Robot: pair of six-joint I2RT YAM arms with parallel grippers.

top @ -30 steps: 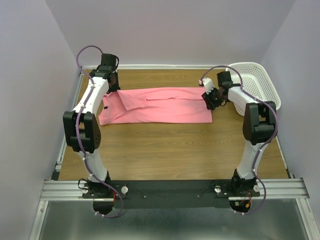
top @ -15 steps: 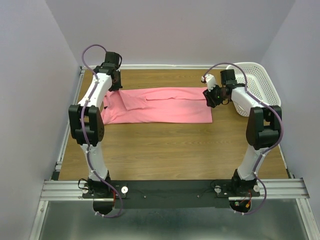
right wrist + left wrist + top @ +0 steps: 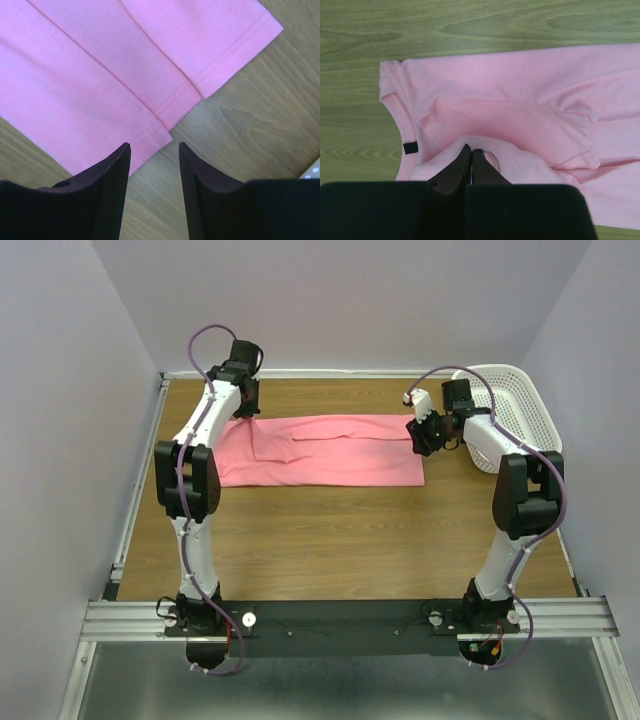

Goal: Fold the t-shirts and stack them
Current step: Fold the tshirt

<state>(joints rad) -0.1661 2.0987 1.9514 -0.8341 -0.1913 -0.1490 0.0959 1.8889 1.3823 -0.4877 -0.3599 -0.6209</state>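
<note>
A salmon-pink t-shirt (image 3: 340, 455) lies spread in a long band across the far half of the table. My left gripper (image 3: 245, 408) is at its far left corner. In the left wrist view that gripper (image 3: 471, 149) is shut on a raised fold of the t-shirt (image 3: 520, 90), close to the collar and its black label (image 3: 410, 148). My right gripper (image 3: 421, 437) hovers at the shirt's right end. The right wrist view has that gripper (image 3: 154, 146) open over the hem edge of the t-shirt (image 3: 100, 60), holding nothing.
A white perforated basket (image 3: 520, 400) stands at the back right, just beyond the right arm; a sliver of its rim (image 3: 312, 171) shows in the right wrist view. Walls close in the table at the back and on both sides.
My left gripper has moved right and toward the back wall, dragging the shirt's left end with it, so that end now lies further right. The right gripper has barely moved.
</note>
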